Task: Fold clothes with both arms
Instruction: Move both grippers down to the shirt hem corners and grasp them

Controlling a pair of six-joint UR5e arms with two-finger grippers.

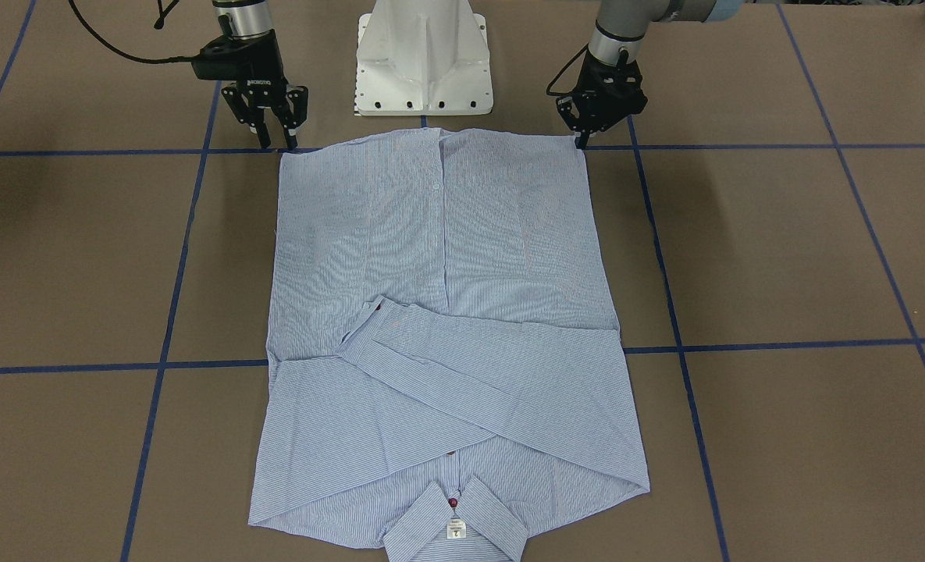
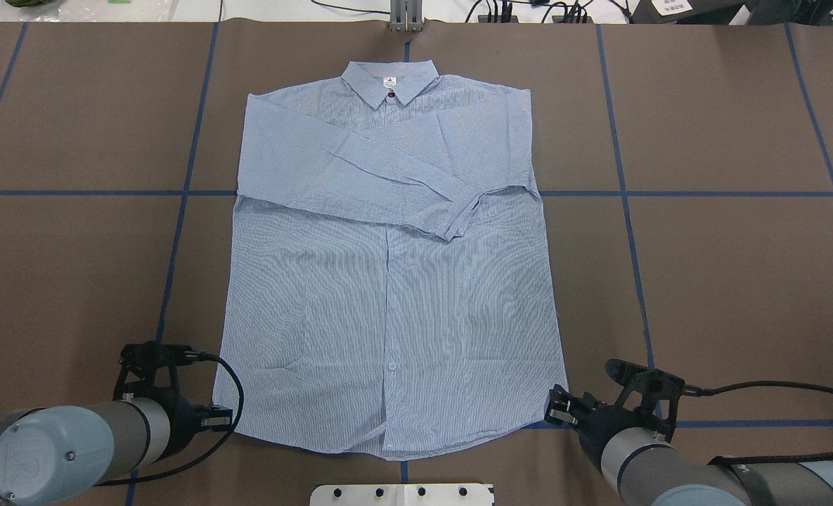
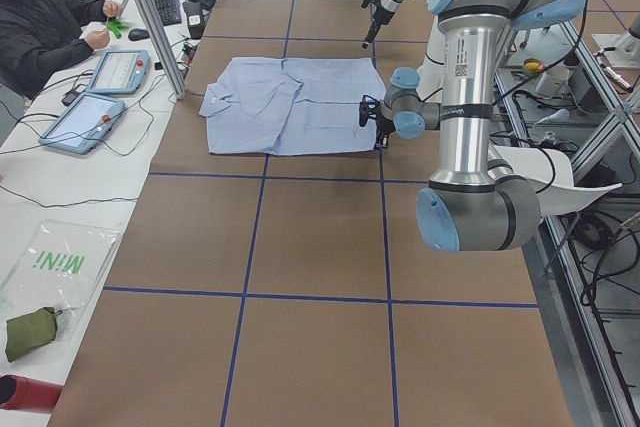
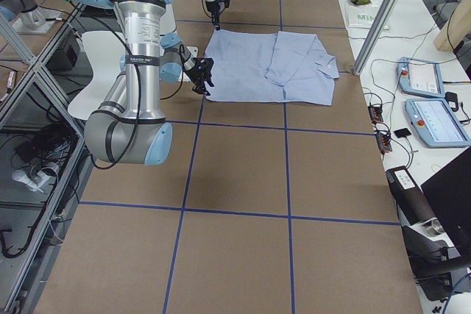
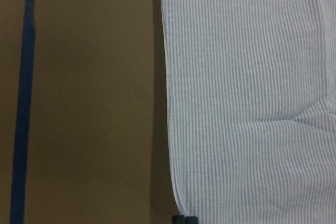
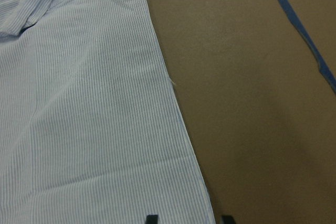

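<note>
Pinching the shirt (image 2: 388, 295) at one hem corner, the left gripper (image 1: 581, 141) has its fingers closed together. The shirt lies flat on the counter (image 2: 704, 281). Its long axis runs straight away from both grippers, with the collar (image 2: 389, 81) at the far end. The right gripper (image 1: 278, 144) is open, straddling the opposite hem corner and holding nothing.

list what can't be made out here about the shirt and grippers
- Whether the left gripper pinches the shirt corner: its fingertips are cut off by the left wrist view's bottom edge and too small in the front-facing view.
- The text on the neck label: too small everywhere.
- Where the lower sleeve ends: covered by the upper sleeve in all views.
</note>
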